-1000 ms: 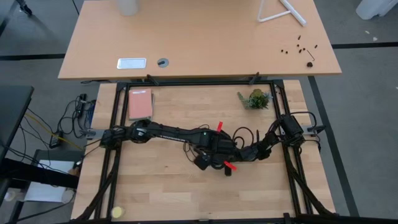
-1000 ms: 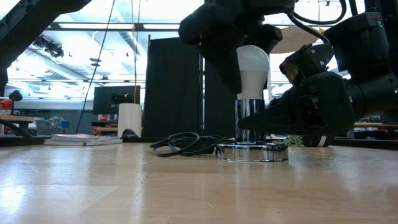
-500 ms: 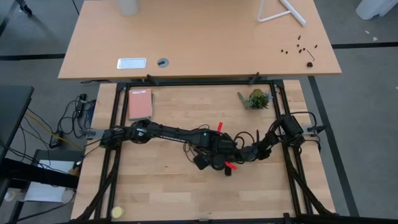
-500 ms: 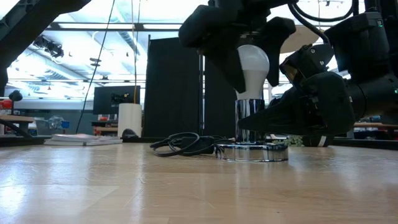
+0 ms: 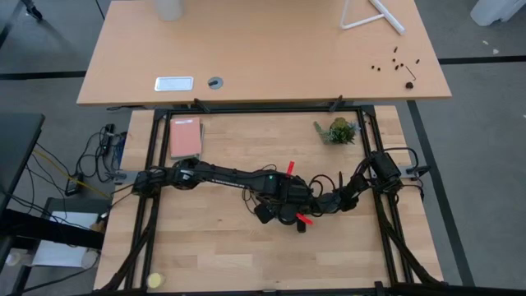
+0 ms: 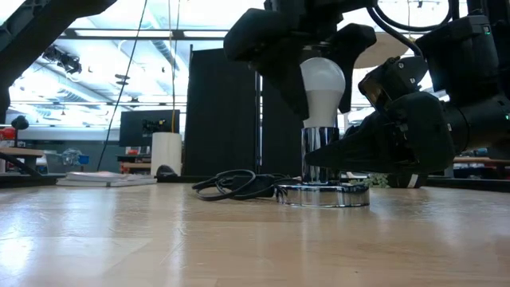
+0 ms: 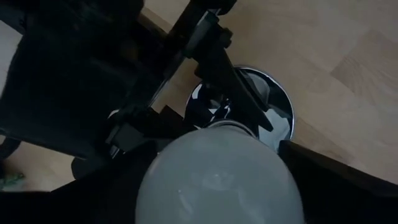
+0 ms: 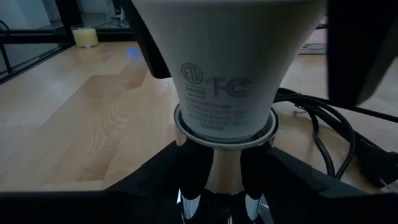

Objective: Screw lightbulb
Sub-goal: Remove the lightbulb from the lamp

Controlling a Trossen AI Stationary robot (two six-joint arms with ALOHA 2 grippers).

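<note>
The white lightbulb (image 6: 323, 86) stands upright with its base in the chrome socket column (image 6: 317, 151). The column rises from the round silvery disc (image 6: 323, 194) near the table's middle. My left gripper (image 5: 283, 207) comes down over the bulb and is closing on it. My right gripper (image 5: 316, 204) reaches in from the table's right and is shut on the socket column. In the high view the arms hide the bulb and socket. My left gripper has the bulb's round glass head (image 7: 217, 171) between its two open fingers (image 7: 118, 180), one on each side. The fingers come from above, pointing down. The bulb stands upright, its base in the socket. My right gripper pinches the chrome column (image 8: 225, 163) just below the socket collar between its two fingers (image 8: 155, 177). The fingers come about level from the table's right. The disc rests flat on the table.
The socket's black cord (image 6: 239, 185) lies coiled on the table beside the disc. A pink book (image 5: 185, 137) lies at the far left and a small plant (image 5: 339, 130) at the far right. A yellow thing (image 5: 154, 280) sits near the front left corner.
My left gripper has turned about the bulb's upright axis while staying over it. The bulb stays upright in the socket. My right gripper and the disc have kept still.
</note>
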